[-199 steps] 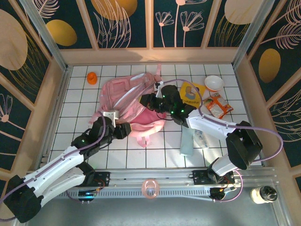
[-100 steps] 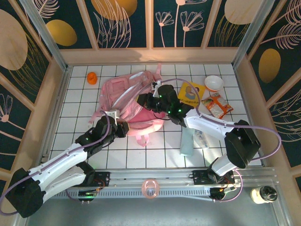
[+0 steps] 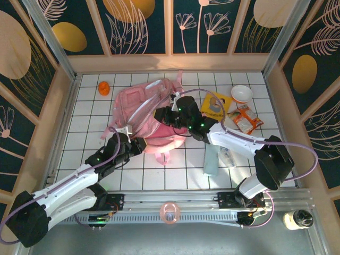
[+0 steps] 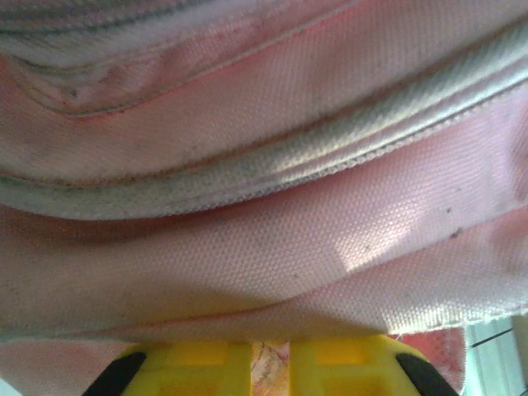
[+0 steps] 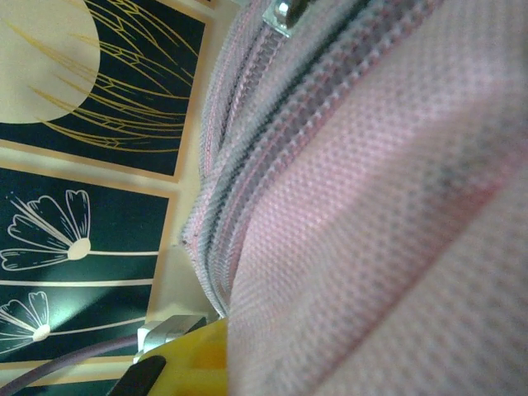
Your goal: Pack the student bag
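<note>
Packing looked barely begun, judging by how much lay outside. Well beyond the left gripper (image 3: 139, 144) and off to its left sat a small round orange object (image 3: 103, 87), too small to identify. The left gripper itself was at the near left edge of the large pale pink fabric student bag (image 3: 141, 106), which lay slumped on the white tiled table (image 3: 85, 122) between the two grippers. In the left wrist view its yellow fingers (image 4: 206, 363) were pressed nearly together with a sliver of cloth between them, so it appeared to be pinching a fold of the bag.

The right gripper (image 3: 161, 113) was at the bag's far right part, jaws pressed together. Its wrist view had pink woven cloth against one yellow finger (image 5: 194, 363) and a zip line just beside it, so it seemed to grip the fabric by the zip. Whether the opening was unzipped I could not tell.

To the right gripper's right, apart from the bag, lay a flat yellow book (image 3: 215, 105), a round white bowl (image 3: 241, 94) and an orange snack packet (image 3: 245, 120). Nearer that arm's base, a pale green bottle (image 3: 211, 159) lay on its side. By my reading, all of these were left to load.
</note>
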